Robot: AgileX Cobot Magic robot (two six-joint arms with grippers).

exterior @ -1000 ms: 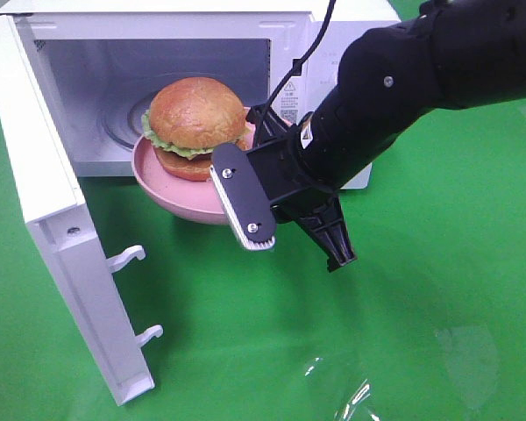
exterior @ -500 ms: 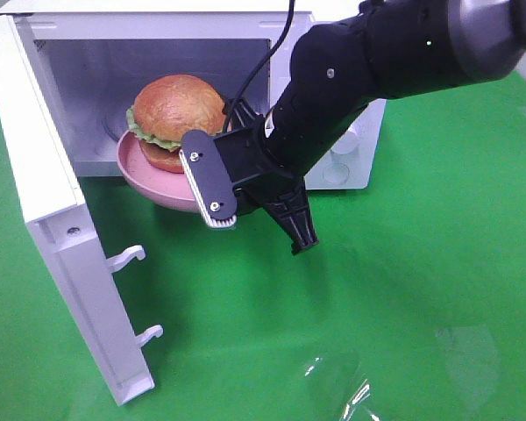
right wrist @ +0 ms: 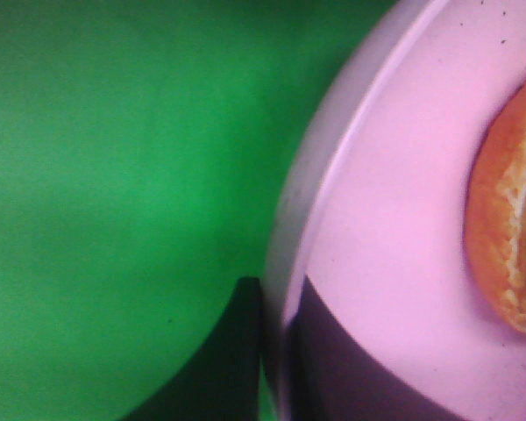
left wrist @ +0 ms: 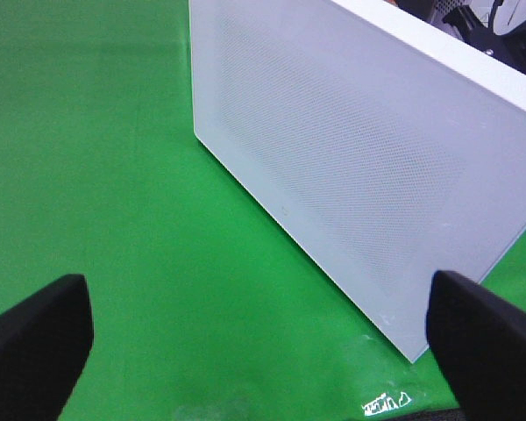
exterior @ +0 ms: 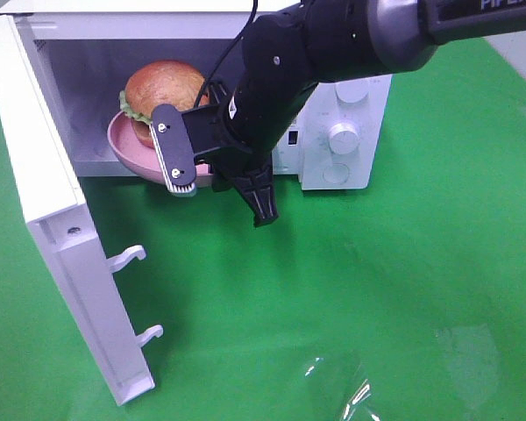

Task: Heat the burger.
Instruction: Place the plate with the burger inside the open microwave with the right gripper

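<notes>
Two edges frame your working room in the high view: the microwave (exterior: 333, 53) cavity's front lip and its door (exterior: 44, 193), which is swung wide to the left with its latch hooks (exterior: 127, 257) jutting toward the green tabletop (exterior: 377, 289). That tabletop lies open in front of the oven and to its right. The right arm crosses in front of the control panel and partly hides it, though one dial (exterior: 342, 136) shows. The burger (exterior: 162, 88) has a glossy brown domed bun with a frill of green lettuce under it. It sits on a pink plate (exterior: 118, 145) at the cavity mouth, the bun inside the opening and the plate's near rim out over the lip. You cannot tell whether the plate rests on the cavity floor. Your right claw (exterior: 186, 180) is clenched on that near rim, so the burger lies just behind and above the fingers, apart from them.

From the left wrist, you see the door's (left wrist: 351, 149) pale meshed outer face standing on edge, slanting away, with green tabletop (left wrist: 114, 175) wide open beside it. Your left claw (left wrist: 254, 298) is released, its two dark fingers (left wrist: 35, 333) spread far apart with nothing between them. No burger shows here.

From the right wrist, blurred and very close, the plate's (right wrist: 377, 219) curved rim runs through the picture against green. The right claw (right wrist: 280, 360) grasps that rim, dark finger shapes on either side of it. Only a brown edge of the burger's (right wrist: 508, 228) bun shows, farther in on the plate, not touching the fingers.
</notes>
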